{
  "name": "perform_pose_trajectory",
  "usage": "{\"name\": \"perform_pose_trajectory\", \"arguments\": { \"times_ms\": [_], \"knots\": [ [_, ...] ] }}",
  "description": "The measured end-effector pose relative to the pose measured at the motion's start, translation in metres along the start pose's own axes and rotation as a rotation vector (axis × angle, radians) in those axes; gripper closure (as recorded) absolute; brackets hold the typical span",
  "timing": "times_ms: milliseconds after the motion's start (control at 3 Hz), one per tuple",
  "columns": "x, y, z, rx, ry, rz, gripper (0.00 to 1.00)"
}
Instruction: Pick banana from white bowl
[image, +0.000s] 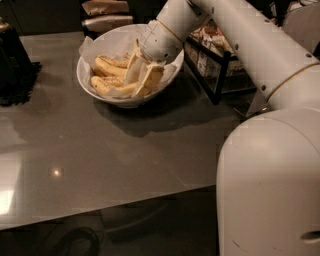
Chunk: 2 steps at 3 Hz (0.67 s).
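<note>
The white bowl (86, 86) stands at the back of the grey table, lined with crinkled white paper. Several yellow bananas lie in it; one (109, 66) lies at the back left and another (104, 86) at the front left. My gripper (141, 80) reaches down into the bowl's right half, right among the bananas, and a pale yellow banana (156, 76) sits against its right side. The white wrist (160, 37) hides the bowl's back right part.
A black wire rack of packets (216, 67) stands just right of the bowl, under my arm. A dark object (15, 65) stands at the table's left edge. Wrapped packets (105, 15) lie behind the bowl. My white base (270, 185) fills the lower right.
</note>
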<state>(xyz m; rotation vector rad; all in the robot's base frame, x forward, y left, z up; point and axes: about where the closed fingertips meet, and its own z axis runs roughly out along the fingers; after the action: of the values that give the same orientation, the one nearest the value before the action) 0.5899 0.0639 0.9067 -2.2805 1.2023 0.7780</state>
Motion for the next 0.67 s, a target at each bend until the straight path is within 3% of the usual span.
{"name": "perform_pose_trajectory", "arguments": {
  "times_ms": [667],
  "knots": [
    [-0.005,0.006,-0.020,0.029,0.064,0.033,1.00]
  ]
}}
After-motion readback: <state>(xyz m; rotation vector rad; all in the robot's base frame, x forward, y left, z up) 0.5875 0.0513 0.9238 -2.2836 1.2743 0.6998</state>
